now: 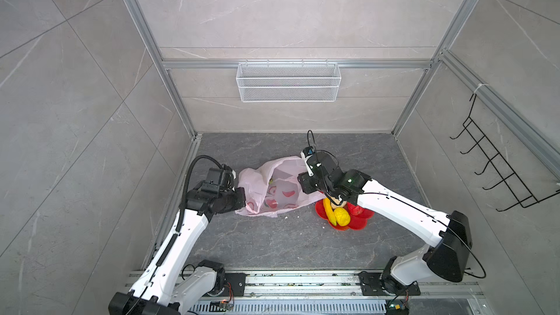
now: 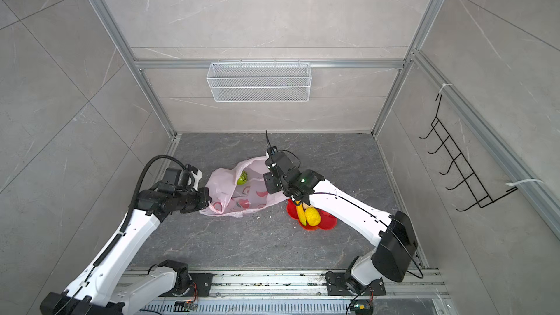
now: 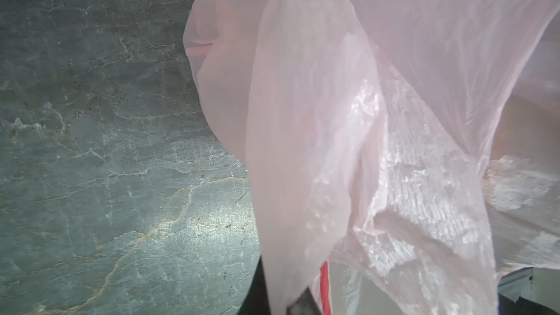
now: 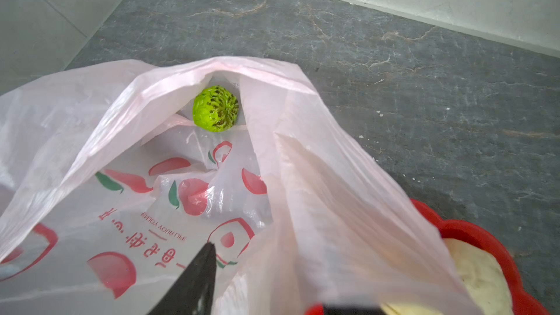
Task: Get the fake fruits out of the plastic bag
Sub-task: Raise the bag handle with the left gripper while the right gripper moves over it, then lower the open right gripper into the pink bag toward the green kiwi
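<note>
The pale-pink plastic bag (image 1: 274,190) lies on the dark stone floor with its mouth held up. My left gripper (image 1: 241,198) is shut on the bag's left edge, and the film runs out of its jaws in the left wrist view (image 3: 291,307). Inside the bag sits a bumpy green ball (image 4: 215,113) (image 2: 242,178). My right gripper (image 4: 272,280) is at the bag's right edge, open, with one finger (image 4: 197,280) inside the mouth and the bag wall draped between the jaws. A banana (image 1: 328,209), a yellow lumpy fruit (image 1: 341,217), a red fruit (image 1: 356,210) and a beige piece (image 4: 475,271) lie on the red dish (image 1: 360,222).
A white wire mesh basket (image 1: 288,81) hangs on the back wall. A black hook rack (image 1: 497,162) is on the right wall. Small white crumbs (image 1: 285,216) lie on the floor in front of the bag. The right arm passes over the dish.
</note>
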Controlling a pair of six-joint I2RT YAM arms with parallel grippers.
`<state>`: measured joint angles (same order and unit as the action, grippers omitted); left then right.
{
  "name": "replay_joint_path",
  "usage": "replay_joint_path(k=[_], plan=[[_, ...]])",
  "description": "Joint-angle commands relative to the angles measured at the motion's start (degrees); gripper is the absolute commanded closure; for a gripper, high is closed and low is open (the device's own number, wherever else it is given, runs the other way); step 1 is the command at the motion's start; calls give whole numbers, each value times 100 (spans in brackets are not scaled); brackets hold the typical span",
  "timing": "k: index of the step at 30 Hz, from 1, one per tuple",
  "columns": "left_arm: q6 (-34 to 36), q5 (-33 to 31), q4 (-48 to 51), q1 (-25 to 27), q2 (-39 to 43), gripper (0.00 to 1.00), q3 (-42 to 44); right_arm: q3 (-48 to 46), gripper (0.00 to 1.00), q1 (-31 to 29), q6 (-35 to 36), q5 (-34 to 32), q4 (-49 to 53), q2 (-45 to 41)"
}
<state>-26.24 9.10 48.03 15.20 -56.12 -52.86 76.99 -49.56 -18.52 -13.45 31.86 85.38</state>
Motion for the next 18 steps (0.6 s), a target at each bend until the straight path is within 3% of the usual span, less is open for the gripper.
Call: replay_joint_path(k=[1,4,10,18], plan=[[-483,-193,-469,115,223,100,295,110,39,-400,-280,-358,722,-316],[-595,-540,-741,208,350,100,560,-1,39,-777,-579,-689,1059,-590],[-911,-636,-1286,219,596,100,913,-36,44,-1303,-796,-860,1132,-912],[-1159,-677,-1829,226,935,100,1029,473,53,-1549,-606,-744,965,-173]])
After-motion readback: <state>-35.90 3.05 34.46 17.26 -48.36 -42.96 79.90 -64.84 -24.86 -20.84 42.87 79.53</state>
